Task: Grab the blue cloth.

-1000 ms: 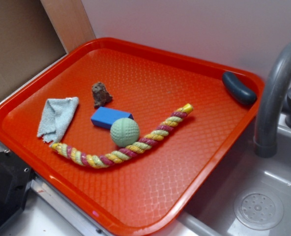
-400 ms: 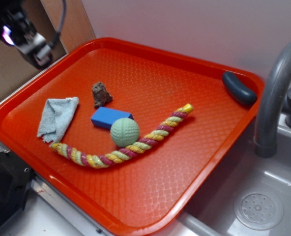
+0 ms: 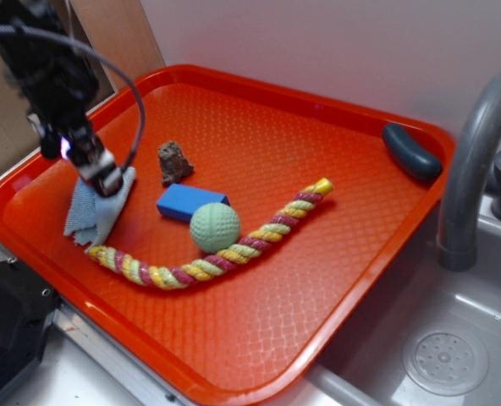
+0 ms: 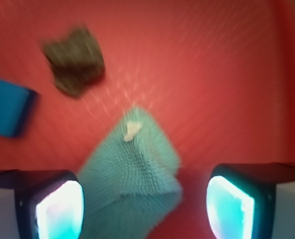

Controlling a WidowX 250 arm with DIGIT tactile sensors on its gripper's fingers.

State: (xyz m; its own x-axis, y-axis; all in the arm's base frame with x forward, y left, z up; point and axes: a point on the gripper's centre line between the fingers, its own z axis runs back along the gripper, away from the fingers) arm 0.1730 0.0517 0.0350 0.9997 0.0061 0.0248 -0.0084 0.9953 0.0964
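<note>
The blue cloth (image 3: 91, 216) is a pale grey-blue ribbed rag lying at the left of the orange tray (image 3: 335, 279). In the wrist view the cloth (image 4: 132, 184) lies between my two fingers, nearer the left one. My gripper (image 3: 107, 179) hangs over the cloth's top edge, open and empty; its jaws stand wide apart in the wrist view (image 4: 143, 209). Part of the cloth is hidden behind the gripper in the exterior view.
On the tray lie a bright blue block (image 3: 189, 203), a brown rock-like lump (image 3: 173, 161), a green ball (image 3: 215, 227), a striped rope toy (image 3: 217, 241) and a dark blue oblong (image 3: 411, 152). A grey faucet (image 3: 475, 161) and sink (image 3: 445, 359) stand at right.
My gripper has come down from the upper left corner of the view to just above the cloth. The cloth and the other things have not moved.
</note>
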